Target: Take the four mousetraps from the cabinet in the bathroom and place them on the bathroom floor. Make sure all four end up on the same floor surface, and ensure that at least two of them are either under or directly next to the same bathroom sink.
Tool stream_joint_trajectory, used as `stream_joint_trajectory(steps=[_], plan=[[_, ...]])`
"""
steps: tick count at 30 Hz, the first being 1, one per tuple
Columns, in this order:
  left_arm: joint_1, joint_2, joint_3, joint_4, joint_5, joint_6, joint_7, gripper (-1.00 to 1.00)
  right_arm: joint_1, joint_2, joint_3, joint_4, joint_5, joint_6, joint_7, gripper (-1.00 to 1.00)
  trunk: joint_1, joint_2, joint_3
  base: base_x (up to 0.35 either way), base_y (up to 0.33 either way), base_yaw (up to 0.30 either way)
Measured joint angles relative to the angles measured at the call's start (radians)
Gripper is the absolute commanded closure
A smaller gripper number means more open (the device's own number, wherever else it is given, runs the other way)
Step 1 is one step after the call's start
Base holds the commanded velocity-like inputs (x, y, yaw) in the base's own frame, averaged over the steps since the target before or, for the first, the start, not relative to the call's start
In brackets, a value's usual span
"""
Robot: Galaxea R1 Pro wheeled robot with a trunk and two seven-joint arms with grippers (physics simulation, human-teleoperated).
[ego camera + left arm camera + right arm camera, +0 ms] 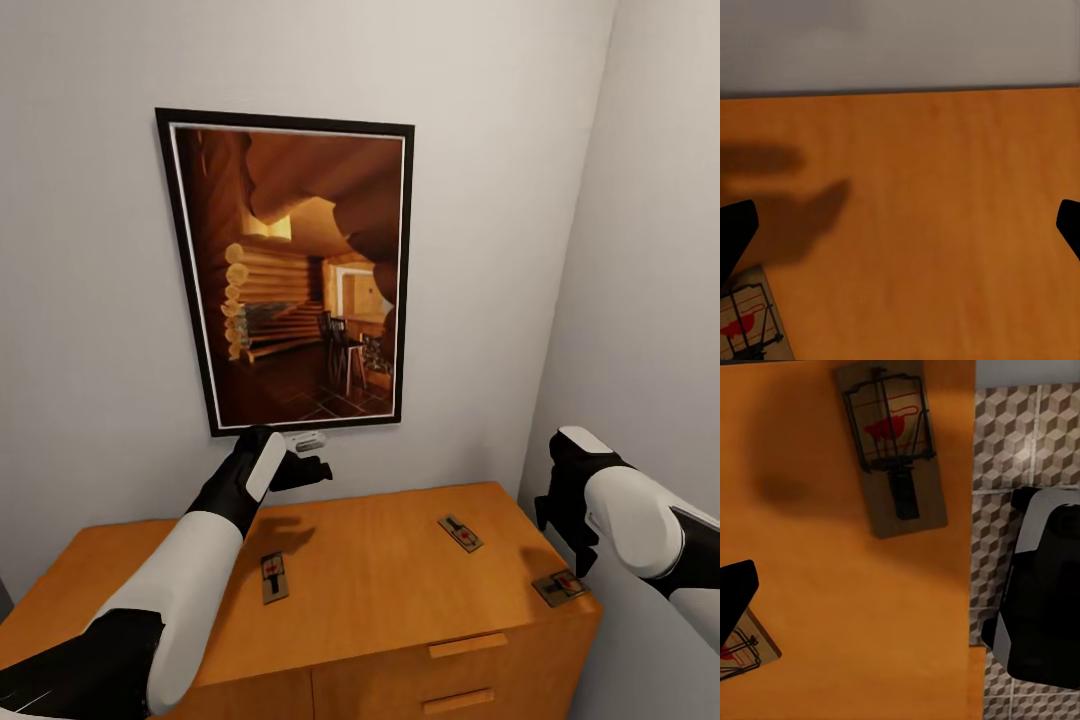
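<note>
- Left tool (305, 468) hangs above the back of the cabinet's worktop, close to the wall and just below the framed picture; in the left wrist view its two dark fingertips (735, 232) sit far apart at opposite edges, so it is spread wide and pinching nothing.
- Right tool (565, 520) hangs above the worktop's right end, fingers pointing down near the corner; whether it is spread or pressed together cannot be told, as just one dark fingertip (735, 589) shows in its wrist view.
- Nearest on the worktop, one mousetrap (273, 577) lies flat at centre-left, just right of the left forearm, with the arm's shadow on the wood behind it.
- At the front right corner a second mousetrap (560, 586) lies flat, close to the edge and just under the right tool.
- Farther back, right of centre, a third mousetrap (460, 533) lies flat and turned at an angle; it is well apart from the other two.
- Each shows a red mark and thin dark wire on a brownish base.
- Orange-brown cabinet (400, 600) stands in the room's corner, with two drawer fronts and slim bar handles visible at its lower right.
- In front of the cabinet, the bathroom floor (1009, 442) shows cube-pattern tiles with pale grout.
- Farthest, a black-framed picture (295, 275) of a log cabin interior hangs on the pale wall.
</note>
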Motion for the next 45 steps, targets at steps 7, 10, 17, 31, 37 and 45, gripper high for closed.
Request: stream_joint_trajectory(steps=[7,10,17,31,37,45], plan=[[0.0,0.0,0.0,0.0,0.0,0.0,-0.001,-1.0,0.0,0.0,0.0,0.0,0.001,0.0,0.0,-1.0,0.027,-0.049,-0.022,0.0,0.0,0.0],[0.0,0.0,0.0,0.0,0.0,0.0,-0.001,-1.0,0.0,0.0,0.0,0.0,0.001,0.0,0.001,-1.0,0.038,-0.07,-0.031,0.0,0.0,0.0],[0.0,0.0,0.0,-0.001,0.0,0.0,-0.002,-1.0,0.0,0.001,0.0,0.0,0.002,0.0,0.001,-1.0,0.065,-0.119,-0.053,0.0,0.0,0.0],[0.0,0.0,0.0,-0.002,0.0,0.0,-0.003,-1.0,0.0,0.001,0.0,0.0,0.004,0.0,0.002,-1.0,0.119,-0.217,-0.097,0.0,0.0,0.0],[0.0,0.001,0.0,-0.002,0.0,0.0,-0.003,-1.0,0.0,0.002,0.001,0.0,0.005,-0.001,0.002,-1.0,0.142,-0.26,-0.116,0.0,0.0,0.0],[0.0,0.001,0.0,-0.002,0.0,0.0,-0.003,-1.0,0.0,0.003,0.002,0.0,0.006,-0.001,0.002,-1.0,0.173,-0.316,-0.141,0.0,0.0,0.0]])
